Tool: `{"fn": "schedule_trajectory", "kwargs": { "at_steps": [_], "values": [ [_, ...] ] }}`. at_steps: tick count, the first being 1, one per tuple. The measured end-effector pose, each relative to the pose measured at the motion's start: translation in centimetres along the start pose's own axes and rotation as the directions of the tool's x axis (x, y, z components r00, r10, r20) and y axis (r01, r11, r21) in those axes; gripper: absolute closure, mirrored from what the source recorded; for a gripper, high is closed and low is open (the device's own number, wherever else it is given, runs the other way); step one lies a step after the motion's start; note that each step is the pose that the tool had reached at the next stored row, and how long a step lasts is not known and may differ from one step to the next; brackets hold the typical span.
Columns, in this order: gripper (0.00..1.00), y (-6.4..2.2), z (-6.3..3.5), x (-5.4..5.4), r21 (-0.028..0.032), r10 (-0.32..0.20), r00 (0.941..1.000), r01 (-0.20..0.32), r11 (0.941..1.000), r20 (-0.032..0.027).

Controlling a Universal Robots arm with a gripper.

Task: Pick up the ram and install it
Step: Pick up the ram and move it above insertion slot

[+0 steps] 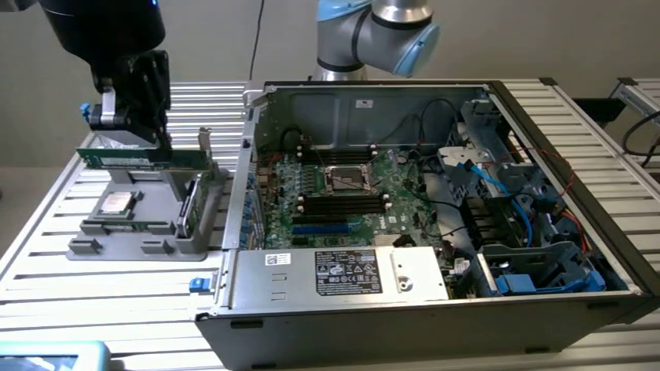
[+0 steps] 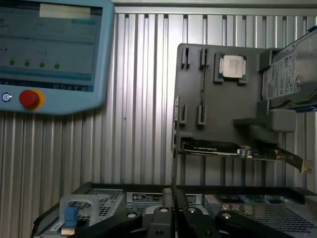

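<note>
The ram (image 1: 116, 160), a narrow green stick, hangs level above the grey parts fixture (image 1: 139, 232) at the exterior view's left, with my gripper (image 1: 129, 147) shut on its upper edge. In the wrist view the ram (image 2: 173, 148) appears edge-on as a thin line running out from between my closed fingers (image 2: 161, 220). To the exterior view's right stands the open computer case (image 1: 413, 294), with the motherboard (image 1: 341, 193) and its long black memory slots (image 1: 341, 202) inside. The ram is well clear of the case.
The fixture carries a processor (image 2: 233, 67), a hard drive (image 2: 287, 74) and a larger green expansion card (image 2: 228, 148) with a metal bracket (image 1: 204, 143). A teach pendant (image 2: 49, 54) lies on the slatted table. The case's metal wall (image 1: 247, 154) stands between the fixture and the motherboard.
</note>
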State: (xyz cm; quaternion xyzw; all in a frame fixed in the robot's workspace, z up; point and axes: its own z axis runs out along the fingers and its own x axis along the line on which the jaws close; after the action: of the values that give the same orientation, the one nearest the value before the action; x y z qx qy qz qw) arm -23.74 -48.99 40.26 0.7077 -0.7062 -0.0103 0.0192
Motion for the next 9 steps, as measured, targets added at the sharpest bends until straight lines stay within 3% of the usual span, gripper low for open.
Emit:
{"fn": "schedule_trajectory", "kwargs": {
  "at_steps": [9],
  "values": [
    [0.87,-4.06,-0.66,0.0,-0.0013,-0.005,1.0000,0.005,1.0000,-0.0002]
  ]
}}
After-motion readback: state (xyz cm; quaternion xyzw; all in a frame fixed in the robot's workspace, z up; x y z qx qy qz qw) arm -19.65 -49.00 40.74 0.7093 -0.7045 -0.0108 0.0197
